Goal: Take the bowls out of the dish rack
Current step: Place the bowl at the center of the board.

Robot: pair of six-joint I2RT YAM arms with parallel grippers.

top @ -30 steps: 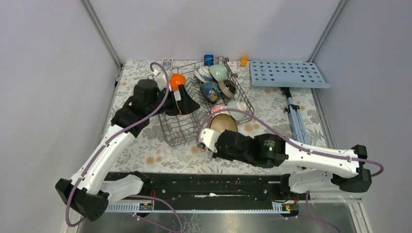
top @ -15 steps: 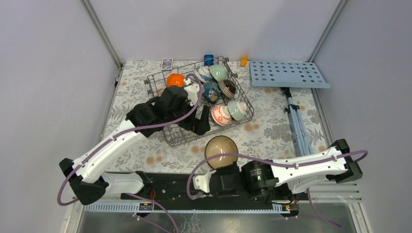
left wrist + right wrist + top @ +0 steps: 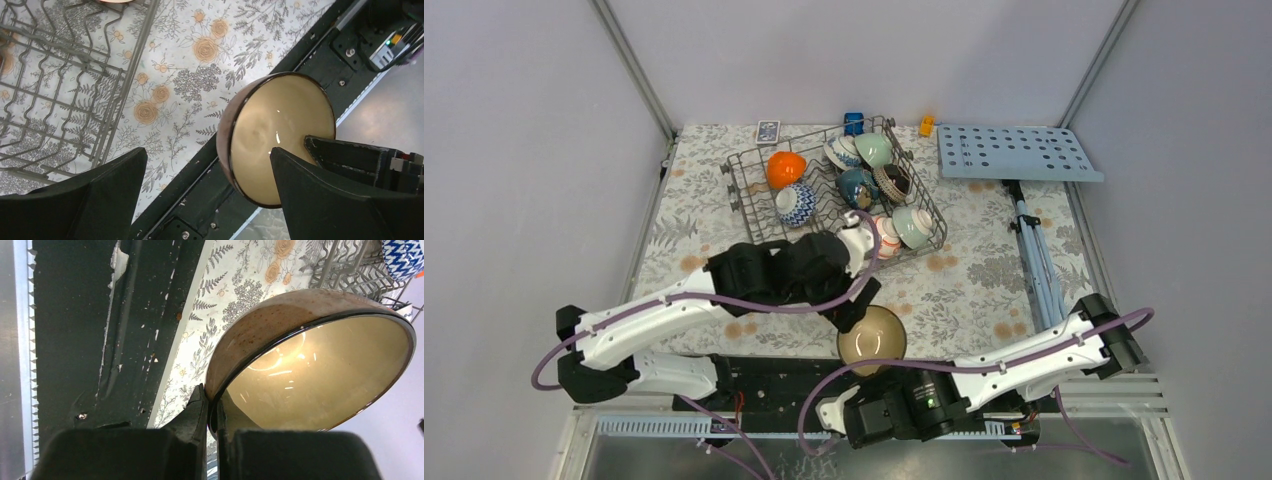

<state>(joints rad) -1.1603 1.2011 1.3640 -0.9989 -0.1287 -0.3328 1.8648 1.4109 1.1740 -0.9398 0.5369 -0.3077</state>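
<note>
The right gripper [image 3: 212,407] is clamped on the rim of the brown bowl [image 3: 872,337] (cream inside, tilted), holding it over the near edge of the table [image 3: 984,290], outside the dish rack [image 3: 749,205]. The left gripper [image 3: 207,157] hangs close to that bowl, jaws spread wide, gripping nothing. The other bowls [image 3: 784,168] sit in the rack

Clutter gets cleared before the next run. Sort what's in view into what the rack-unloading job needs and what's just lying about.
Job: dish rack; orange bowl, blue-and-white bowl, red-and-white bowl and the others in it; brown bowl, clamped by its rim in the right gripper; left gripper, open.

Lying about: light-blue board with holes; folded tripod; patterned card; small blue item; small orange item.
</note>
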